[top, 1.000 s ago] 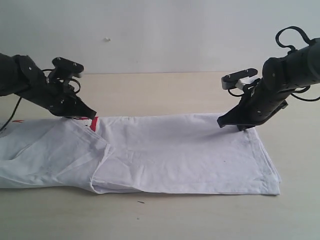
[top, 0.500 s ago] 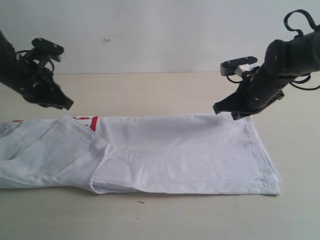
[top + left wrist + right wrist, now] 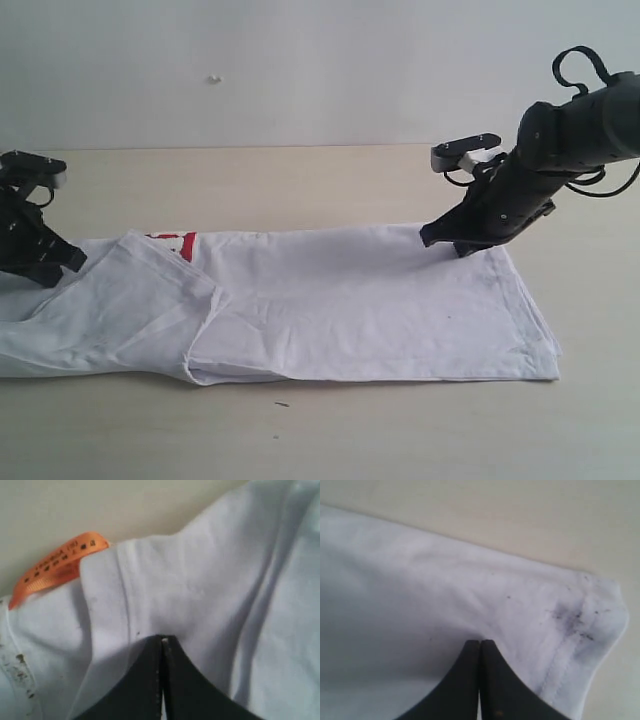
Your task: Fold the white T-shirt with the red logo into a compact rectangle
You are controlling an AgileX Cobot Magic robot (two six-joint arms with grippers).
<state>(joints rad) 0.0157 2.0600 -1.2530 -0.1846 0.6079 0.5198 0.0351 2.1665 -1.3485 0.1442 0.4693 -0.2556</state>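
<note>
The white T-shirt (image 3: 340,300) lies flat as a long band across the table, with a sleeve folded over at the left. Only a small corner of the red logo (image 3: 178,243) peeks out at its far edge. My left gripper (image 3: 72,262) is low at the shirt's left end. Its jaws (image 3: 162,640) are shut with the tips on the white cloth, close to the orange neck tag (image 3: 55,565). My right gripper (image 3: 430,238) is shut too. Its tips (image 3: 480,642) rest on the shirt's far edge, near a hemmed corner (image 3: 600,610) with dark specks.
The pale wooden table (image 3: 300,180) stretches behind and in front of the shirt, against a white wall (image 3: 300,60). A small dark speck (image 3: 282,404) lies on the table near the front edge. The right end of the shirt (image 3: 545,360) is squared off.
My left gripper has lifted off beside the red logo, swung left and come down at the shirt's left end. My right gripper has risen a little and settled back slightly leftward on the far edge.
</note>
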